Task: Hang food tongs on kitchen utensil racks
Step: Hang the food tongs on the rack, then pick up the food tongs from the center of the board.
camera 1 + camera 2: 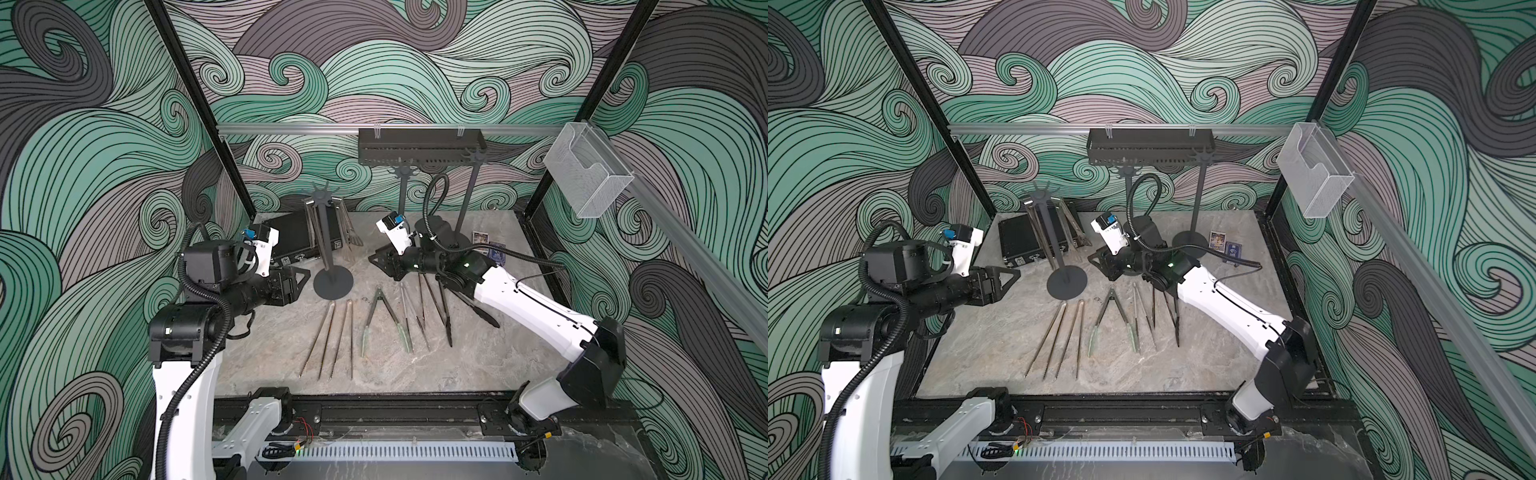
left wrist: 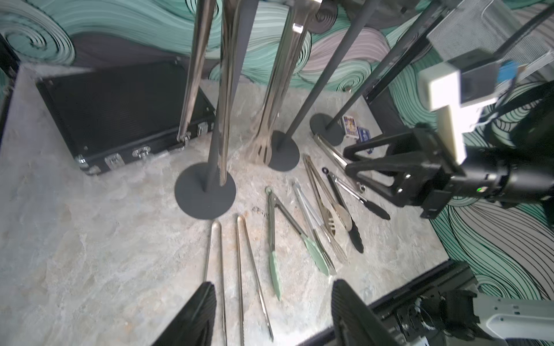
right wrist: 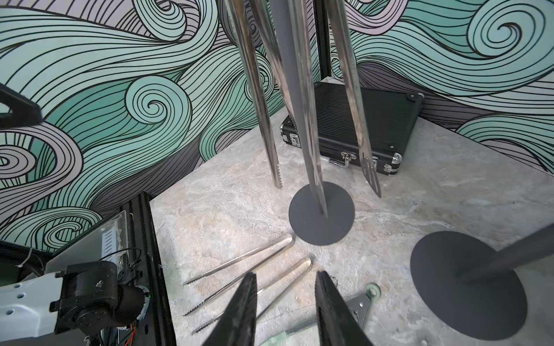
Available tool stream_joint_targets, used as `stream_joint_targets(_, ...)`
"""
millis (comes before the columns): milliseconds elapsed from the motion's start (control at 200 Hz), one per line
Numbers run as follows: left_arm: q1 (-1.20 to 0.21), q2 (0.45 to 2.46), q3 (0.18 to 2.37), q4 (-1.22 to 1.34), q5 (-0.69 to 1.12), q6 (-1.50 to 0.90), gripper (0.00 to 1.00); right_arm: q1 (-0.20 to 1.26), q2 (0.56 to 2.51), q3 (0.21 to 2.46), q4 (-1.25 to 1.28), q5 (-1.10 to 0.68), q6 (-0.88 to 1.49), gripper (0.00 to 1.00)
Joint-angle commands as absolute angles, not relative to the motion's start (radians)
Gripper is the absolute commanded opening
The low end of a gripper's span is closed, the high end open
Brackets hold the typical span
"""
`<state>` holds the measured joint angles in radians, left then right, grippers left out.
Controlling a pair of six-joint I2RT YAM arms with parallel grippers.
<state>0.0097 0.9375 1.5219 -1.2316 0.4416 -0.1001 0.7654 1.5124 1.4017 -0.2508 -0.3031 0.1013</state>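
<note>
Tongs with green tips [image 2: 274, 271] lay on the bench [image 1: 478, 361], hinge toward the nearest rack [image 1: 327, 249], long axis running front-to-back; your right hand [image 1: 375, 263], open and empty, hovered nearer that hinge than your open left hand [image 1: 305, 276].

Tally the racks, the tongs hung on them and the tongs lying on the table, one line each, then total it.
Utensil racks: 3
Tongs hanging, both on one rack: 2
Tongs lying on the table: 7, one partly hidden behind the right end effector
Total: 12
</note>
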Motion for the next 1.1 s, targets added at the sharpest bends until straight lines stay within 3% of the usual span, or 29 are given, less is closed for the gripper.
stream_joint_targets(0,0.002,0.961,1.526,-1.393,0.490,-0.111,0.58,0.733,1.412,1.363,-0.274,-0.271,0.093,0.35)
stream_joint_targets(200,-0.069,0.901,1.344,-1.341,0.567,-0.206,0.53,0.654,1.225,1.244,-0.301,-0.241,0.114,0.37)
stream_joint_targets(585,-0.362,0.779,1.061,-1.267,0.395,-0.418,0.49,0.586,0.991,1.112,-0.411,-0.124,0.152,0.41)
stream_joint_targets(846,-0.695,0.964,0.991,-1.109,0.236,-0.562,0.48,0.582,0.899,1.083,-0.467,-0.011,0.175,0.42)
stream_joint_targets(1091,-0.835,1.161,0.992,-0.985,0.121,-0.641,0.48,0.574,0.862,1.068,-0.499,0.025,0.181,0.43)
